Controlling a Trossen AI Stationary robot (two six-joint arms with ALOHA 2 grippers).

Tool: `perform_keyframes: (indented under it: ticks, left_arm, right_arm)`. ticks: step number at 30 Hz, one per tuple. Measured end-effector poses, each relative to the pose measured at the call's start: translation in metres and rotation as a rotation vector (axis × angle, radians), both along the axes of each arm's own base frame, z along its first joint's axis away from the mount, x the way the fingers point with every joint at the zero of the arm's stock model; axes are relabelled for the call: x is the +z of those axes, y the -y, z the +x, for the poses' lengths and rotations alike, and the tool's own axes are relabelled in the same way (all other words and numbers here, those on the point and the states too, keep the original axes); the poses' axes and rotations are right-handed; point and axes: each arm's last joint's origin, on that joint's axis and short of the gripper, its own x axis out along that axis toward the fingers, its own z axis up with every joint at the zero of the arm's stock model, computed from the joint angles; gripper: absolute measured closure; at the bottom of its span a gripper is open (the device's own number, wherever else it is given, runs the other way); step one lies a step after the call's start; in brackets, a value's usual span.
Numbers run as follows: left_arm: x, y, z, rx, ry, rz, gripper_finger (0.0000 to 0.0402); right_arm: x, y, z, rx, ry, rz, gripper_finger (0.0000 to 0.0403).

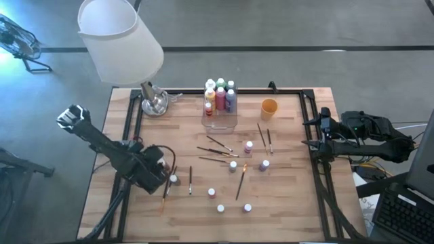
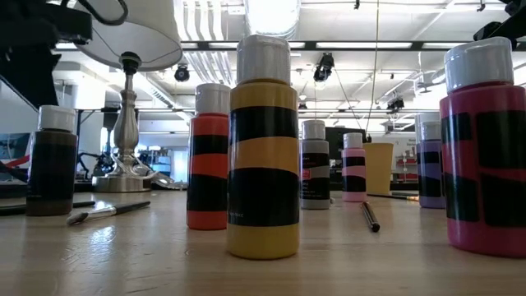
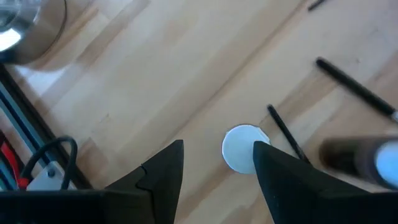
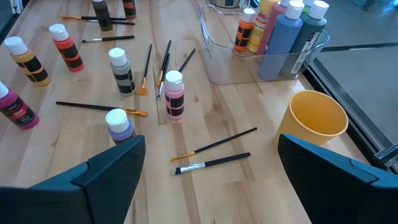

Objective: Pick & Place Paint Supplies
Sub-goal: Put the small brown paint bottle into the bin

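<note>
Left gripper sits over the lower left of the table in the high view, fingers spread apart, holding nothing. A small bottle with a white cap stands upright just beyond the gap between the fingers, with a thin paintbrush lying beside it.

Right gripper hangs at the right edge of the table in the high view, jaws wide open and empty, well apart from the supplies.

Paint bottles: several stand loose across the middle and lower centre of the table, among them a pink one, a purple one and a dark-banded grey one. In the low view a yellow bottle stands nearest, a red-orange one to its left, a pink one at far right. More bottles stand upright inside the clear plastic box at upper centre.

Brushes lie scattered flat between the loose bottles; two lie near the orange cup.

A lamp stands at the upper left.
</note>
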Motion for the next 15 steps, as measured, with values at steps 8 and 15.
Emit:
perform_keyframes:
  ticks: [8,15]
  left_arm:
    - [-0.0060,-0.0002,0.0021,-0.009,0.023,-0.012,0.0202]
    - [0.0000,0.0026,0.0055,-0.050,0.028,-0.026,0.0202]
  right_arm:
    - [0.0000,0.0000,0.0000,0.000,0.000,0.000,0.0039]
    - [0.0000,0.0000,0.0000,0.000,0.000,0.000,0.0039]
